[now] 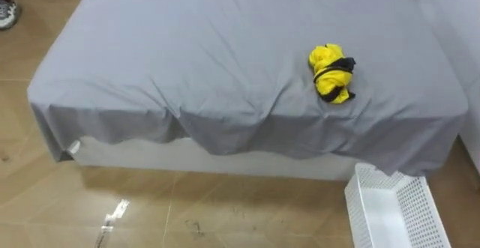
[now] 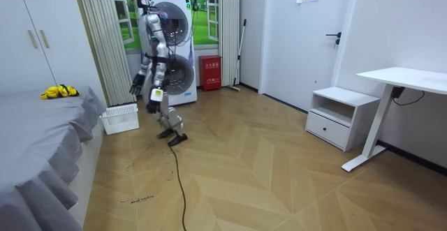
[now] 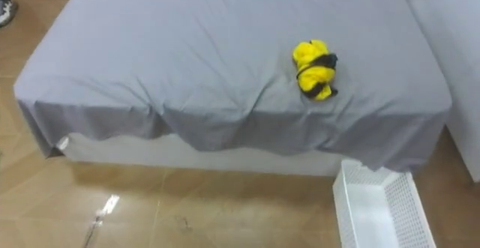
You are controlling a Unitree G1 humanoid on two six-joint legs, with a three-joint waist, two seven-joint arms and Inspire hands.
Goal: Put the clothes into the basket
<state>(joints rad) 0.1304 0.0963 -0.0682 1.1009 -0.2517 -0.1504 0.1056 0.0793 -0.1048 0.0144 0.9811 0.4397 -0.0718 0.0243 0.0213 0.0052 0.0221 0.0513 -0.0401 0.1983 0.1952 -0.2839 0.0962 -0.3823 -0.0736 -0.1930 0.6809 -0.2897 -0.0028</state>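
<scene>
The clothes, a yellow bundle with a black band, lie on the bed, right of the middle in the eye view. They sit back from the bed's near edge, with smooth grey sheet all round them. The sheet hangs over that edge in loose folds. The white basket stands on the floor in the lower right corner, just below the bed's near right corner (its far rim is almost under the hanging sheet). Bare wood floor runs along the bottom. A shoe pokes in at the upper left edge.

In the room view the robot stands left of the middle, just beside the basket and in front of a washing machine. Wide open floor spreads out to the right. Its left hand and right hand hang low. They are too small to tell whether they are spread or closed.
</scene>
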